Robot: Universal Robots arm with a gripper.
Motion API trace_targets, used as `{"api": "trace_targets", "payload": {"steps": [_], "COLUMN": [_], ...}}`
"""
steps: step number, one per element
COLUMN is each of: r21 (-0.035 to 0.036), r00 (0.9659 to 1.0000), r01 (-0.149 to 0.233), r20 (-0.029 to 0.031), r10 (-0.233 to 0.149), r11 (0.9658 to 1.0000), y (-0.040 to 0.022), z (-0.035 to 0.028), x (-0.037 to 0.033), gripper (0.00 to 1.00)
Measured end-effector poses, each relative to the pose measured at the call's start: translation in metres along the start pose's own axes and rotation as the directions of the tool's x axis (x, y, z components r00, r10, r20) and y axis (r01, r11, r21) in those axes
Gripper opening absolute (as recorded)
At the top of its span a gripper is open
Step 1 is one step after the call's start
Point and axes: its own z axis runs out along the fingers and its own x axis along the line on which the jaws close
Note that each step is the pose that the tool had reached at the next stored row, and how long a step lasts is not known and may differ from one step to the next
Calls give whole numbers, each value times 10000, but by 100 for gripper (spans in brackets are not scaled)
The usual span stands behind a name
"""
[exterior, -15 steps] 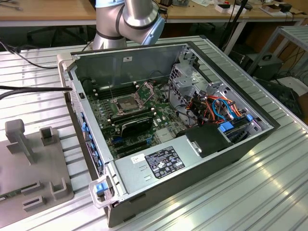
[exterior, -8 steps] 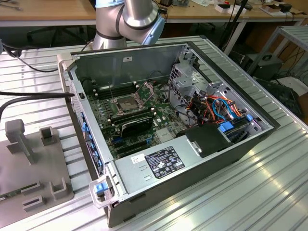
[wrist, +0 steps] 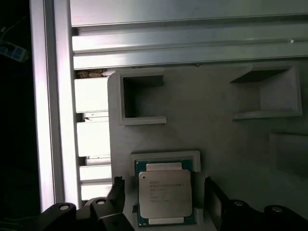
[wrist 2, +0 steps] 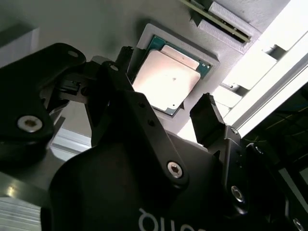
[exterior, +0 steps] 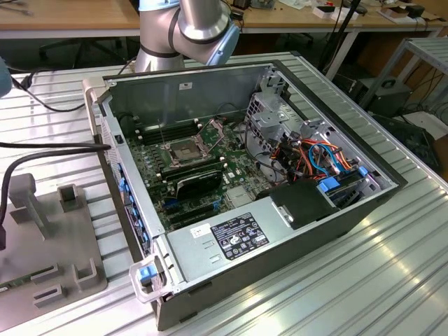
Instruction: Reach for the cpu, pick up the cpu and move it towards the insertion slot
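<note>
1. Exterior view, workbench: an opened computer case (exterior: 280,210) lies on a slotted aluminium table (exterior: 364,294), with the robot arm (exterior: 199,24) rising at 12 o'clock of the frame.
2. On the motherboard inside the case, the insertion slot (exterior: 183,149) sits at about 10 o'clock from the frame's centre. Its shiny silver frame surrounds an uncovered dark centre. A black finned block (exterior: 199,180) lies just beside it at 5 o'clock.
3. A grey fixture plate (exterior: 42,231) rests on the table outside the case, at 8 o'clock in the exterior view and well apart from the insertion slot.
4. In the first wrist view, the cpu (wrist: 164,192) lies flat in a shallow raised-rim pocket (wrist: 166,155) on the grey plate, its pale silvery lid facing the camera. The table's aluminium rails run just beyond the plate.
5. The gripper (wrist: 164,192) hangs over that pocket with its jaws spread wide. One of the black fingers (wrist: 119,195) stands on each side of the chip, with a strip of grey showing between each finger and the nearest chip edge. No contact with the chip can be seen.
6. In the second wrist view, the gripper (wrist 2: 165,79) frames the chip the same way. The cpu (wrist 2: 168,79) sits squarely between the two dark fingertips, in its pocket and not lifted.
</note>
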Motion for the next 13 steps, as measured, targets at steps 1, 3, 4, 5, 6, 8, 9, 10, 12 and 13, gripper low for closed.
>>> {"api": "trace_targets", "payload": {"steps": [1, 3, 4, 5, 6, 8, 9, 10, 12, 13], "r21": [0, 1, 2, 2, 2, 2, 2, 1, 2, 1], "r00": [10000, 10000, 10000, 10000, 10000, 10000, 10000, 10000, 10000, 10000], "r01": [-25, -26, -27, -26, -27, -27, -26, -26, -27, -26], "r20": [-2, -3, -4, -3, -4, -3, -2, -1, -2, -1], "r10": [25, 26, 27, 26, 27, 27, 26, 26, 27, 26], "r11": [10000, 10000, 10000, 10000, 10000, 10000, 10000, 10000, 10000, 10000], "y": [1, 0, 0, 0, 0, 0, 0, 1, 2, 2], "z": [23, 47, 48, 48, 48, 49, 49, 45, 25, 25], "x": [-1, 0, 0, 0, 0, 0, 0, -1, -1, -1], "gripper": [76, 76, 76, 75, 75, 67, 67, 67, 67, 67]}}
